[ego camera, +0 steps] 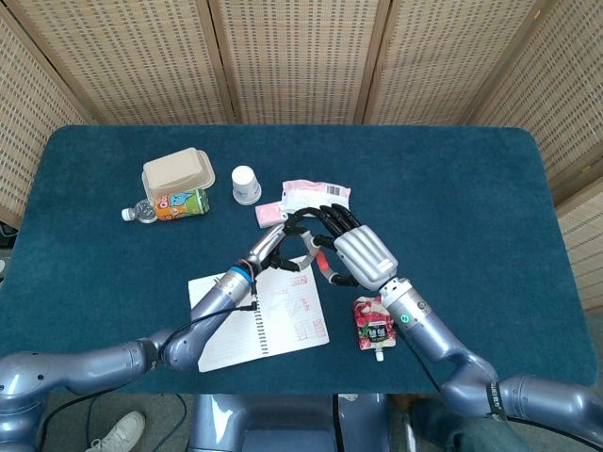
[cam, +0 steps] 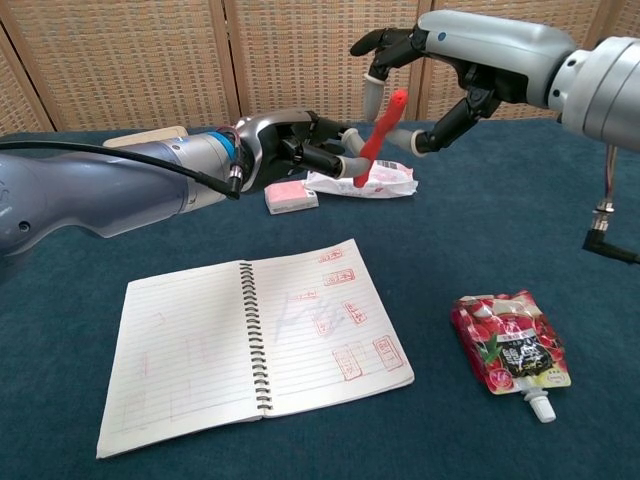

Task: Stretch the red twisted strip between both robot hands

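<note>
Nearest: open spiral-bound lined notebook (cam: pixel 255 345), red stamp marks, text unreadable. Beside it red fruit-print spouted drink pouch (cam: pixel 511 345), dark label, not legible. Above the notebook, left hand (cam: pixel 300 145) pinches lower end of red twisted strip (cam: pixel 378 135); strip tilts up toward right hand (cam: pixel 440 75), fingers spread around its top, contact unclear. Far: white paper cup (ego camera: pixel 246 185), contents unseen; tan lidded pulp box (ego camera: pixel 177 173), closed; small plastic bottle w/ cartoon label (ego camera: pixel 170 206) on its side.
</note>
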{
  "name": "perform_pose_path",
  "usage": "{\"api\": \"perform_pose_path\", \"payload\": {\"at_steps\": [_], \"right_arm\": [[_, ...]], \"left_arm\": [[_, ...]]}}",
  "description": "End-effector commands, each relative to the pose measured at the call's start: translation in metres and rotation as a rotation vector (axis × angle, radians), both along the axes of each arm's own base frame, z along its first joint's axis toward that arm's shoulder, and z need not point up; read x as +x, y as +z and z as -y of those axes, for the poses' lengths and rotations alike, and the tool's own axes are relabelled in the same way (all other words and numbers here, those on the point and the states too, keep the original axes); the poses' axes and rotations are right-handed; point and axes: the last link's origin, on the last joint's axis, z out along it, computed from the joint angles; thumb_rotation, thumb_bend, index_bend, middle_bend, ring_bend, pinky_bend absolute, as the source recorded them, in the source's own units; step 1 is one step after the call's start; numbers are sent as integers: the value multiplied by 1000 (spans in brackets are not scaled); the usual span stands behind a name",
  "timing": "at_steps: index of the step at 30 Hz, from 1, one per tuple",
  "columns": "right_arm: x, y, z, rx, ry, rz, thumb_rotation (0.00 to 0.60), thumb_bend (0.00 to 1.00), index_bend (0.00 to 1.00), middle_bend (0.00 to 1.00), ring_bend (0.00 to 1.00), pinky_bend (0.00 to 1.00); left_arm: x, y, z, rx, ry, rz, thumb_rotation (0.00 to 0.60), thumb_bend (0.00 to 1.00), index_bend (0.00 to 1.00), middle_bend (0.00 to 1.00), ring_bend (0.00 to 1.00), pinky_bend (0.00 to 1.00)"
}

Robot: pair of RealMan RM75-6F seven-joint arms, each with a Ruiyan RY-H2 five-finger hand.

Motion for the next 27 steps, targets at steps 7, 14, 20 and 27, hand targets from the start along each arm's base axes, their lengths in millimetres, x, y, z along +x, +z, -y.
{"api": "perform_pose_path", "payload": {"at_steps": [7, 14, 20, 27], "right_arm": [[-4, 0, 2, -56, 33, -56, 600, 551, 499, 161, 0, 0], [-4, -1, 0, -40, 29, -41, 600, 571, 515, 176, 0, 0], [-3, -2, 0, -28, 20, -25, 600, 601, 562, 194, 0, 0], [-2, -2, -1, -15, 14, -5, 600, 692, 702, 210, 0, 0]], "left_arm": [[-1, 0, 1, -6, -1, 3, 600, 562, 700, 0, 0, 0], [-1, 0, 1, -5, -1, 3, 600, 562, 700, 0, 0, 0], [-1, 0, 1, -7, 0, 3, 600, 561, 700, 0, 0, 0], [-1, 0, 1, -6, 0, 3, 600, 561, 700, 0, 0, 0]]}}
